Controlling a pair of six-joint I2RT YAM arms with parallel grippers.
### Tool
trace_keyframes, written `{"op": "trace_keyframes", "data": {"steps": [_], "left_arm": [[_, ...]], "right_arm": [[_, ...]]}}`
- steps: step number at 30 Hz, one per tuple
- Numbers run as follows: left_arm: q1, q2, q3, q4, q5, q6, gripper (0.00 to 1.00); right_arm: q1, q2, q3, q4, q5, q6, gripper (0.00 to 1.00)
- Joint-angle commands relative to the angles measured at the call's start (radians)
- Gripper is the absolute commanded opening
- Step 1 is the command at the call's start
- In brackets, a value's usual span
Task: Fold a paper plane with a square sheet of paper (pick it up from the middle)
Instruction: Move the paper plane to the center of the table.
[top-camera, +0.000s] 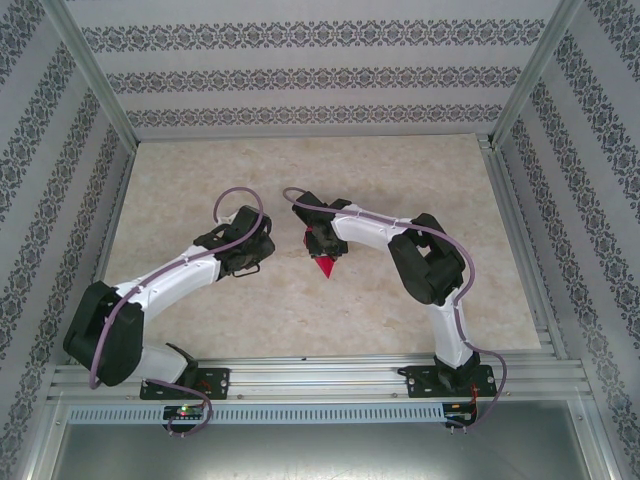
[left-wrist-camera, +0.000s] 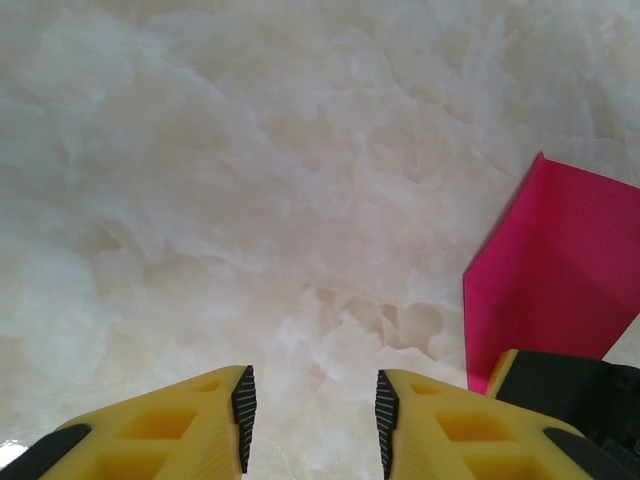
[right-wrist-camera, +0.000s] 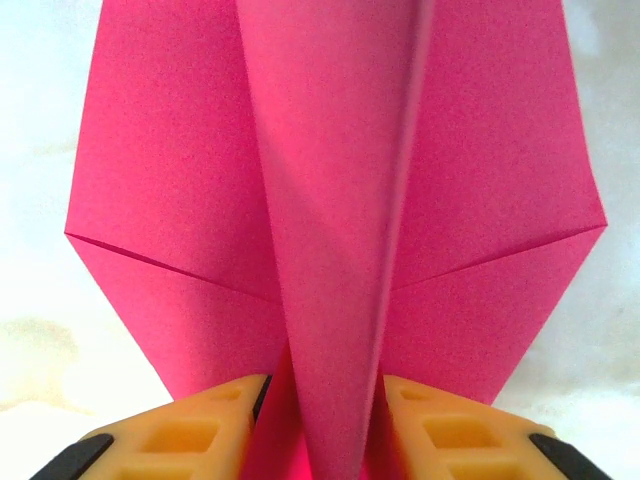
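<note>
part open with the right end effector (right-wrist-camera: 320, 405) around the raised centre fold of the paper plane (right-wrist-camera: 330, 170), one yellow finger on each side of the ridge. in the right wrist view, long axis running straight up the frame, wings spread left and right over the pale surface (right-wrist-camera: 30, 330). in the top view, at mid frame just below that end effector, a pink tip pointing down-frame. to its left, near but apart: left end effector (left-wrist-camera: 312, 410), fingers apart on nothing, pink paper at the right edge of its view. best placed for the next move, probably: the right arm.
</note>
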Motion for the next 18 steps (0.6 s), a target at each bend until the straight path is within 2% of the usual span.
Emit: {"op": "trace_keyframes", "data": {"steps": [1, 18], "left_arm": [[0.011, -0.053, 0.005, -0.046, -0.056, 0.038, 0.41], [0.011, -0.150, -0.038, -0.033, -0.110, 0.070, 0.45]], "right_arm": [[-0.017, 0.022, -0.032, -0.002, -0.016, -0.012, 0.33], [-0.020, -0.170, -0.022, -0.023, 0.005, -0.007, 0.40]]}}
